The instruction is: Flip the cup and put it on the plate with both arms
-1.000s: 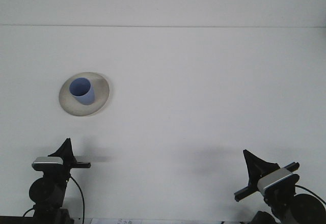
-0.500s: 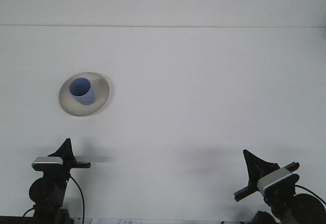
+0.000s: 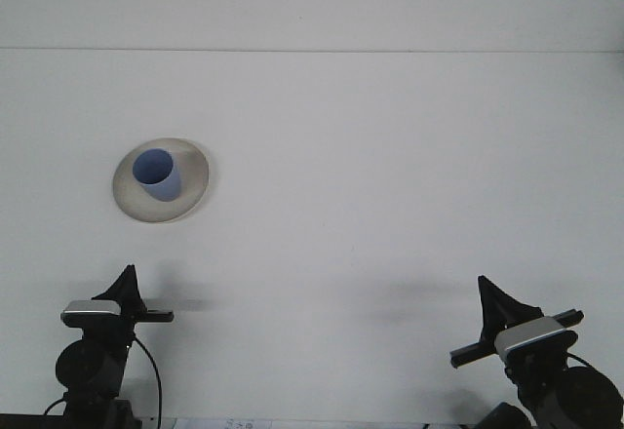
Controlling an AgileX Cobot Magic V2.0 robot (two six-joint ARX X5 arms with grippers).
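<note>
since a second ago, only right gripper (image 3: pixel 495 304) shifted, slightly rightward and away from the bottom edge; left gripper (image 3: pixel 125 283) unmoved, cup (image 3: pixel 158 175) and plate (image 3: pixel 191 198) unchanged. cup standing mouth-up on plate, far left of table (image 3: pixel 390 156), well apart from both grippers. finger state of either gripper: cannot tell, seen only as dark wedges from behind, nothing held by either. judged: task essentially done, cup upright and seated inside the rim, arms parked low at the near edge. to finish well: keep both arms low and clear of the plate, retreat straight back rather than sweeping across the table, avoid any nudge to the rim, confirm cup sits flat and not leaning before stopping.
</note>
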